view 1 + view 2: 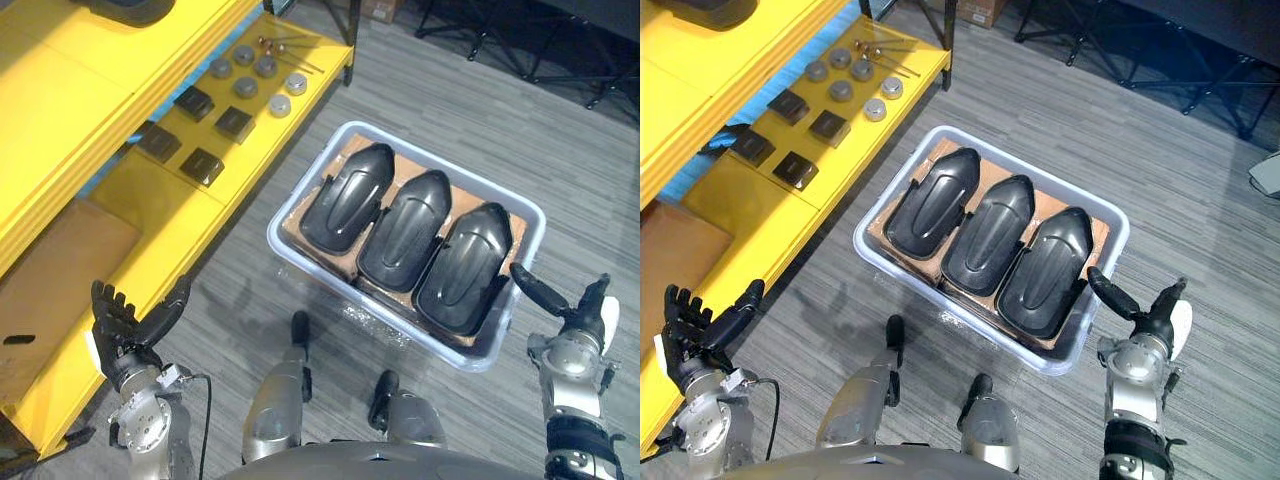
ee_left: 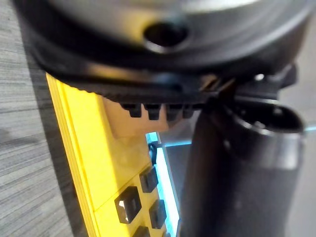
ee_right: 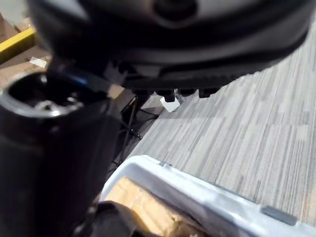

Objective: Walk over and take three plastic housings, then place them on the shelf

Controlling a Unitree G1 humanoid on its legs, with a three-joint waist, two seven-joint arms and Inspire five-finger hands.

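Three black plastic housings (image 1: 349, 197) (image 1: 407, 229) (image 1: 466, 266) lie side by side on cardboard in a pale blue bin (image 1: 301, 205) on the floor ahead of me. My left hand (image 1: 125, 325) hangs open at the lower left, over the edge of the yellow shelf (image 1: 150, 205), holding nothing. My right hand (image 1: 572, 311) is open at the lower right, just past the bin's near right corner, its thumb pointing toward the nearest housing. Neither hand touches a housing.
The yellow shelf runs along the left, carrying several square black parts (image 1: 202, 165), grey round discs (image 1: 246, 86) and thin metal rods (image 1: 290, 47). A cardboard box (image 1: 55, 275) lies on its near end. Black stand legs (image 1: 520, 40) cross the grey floor behind the bin.
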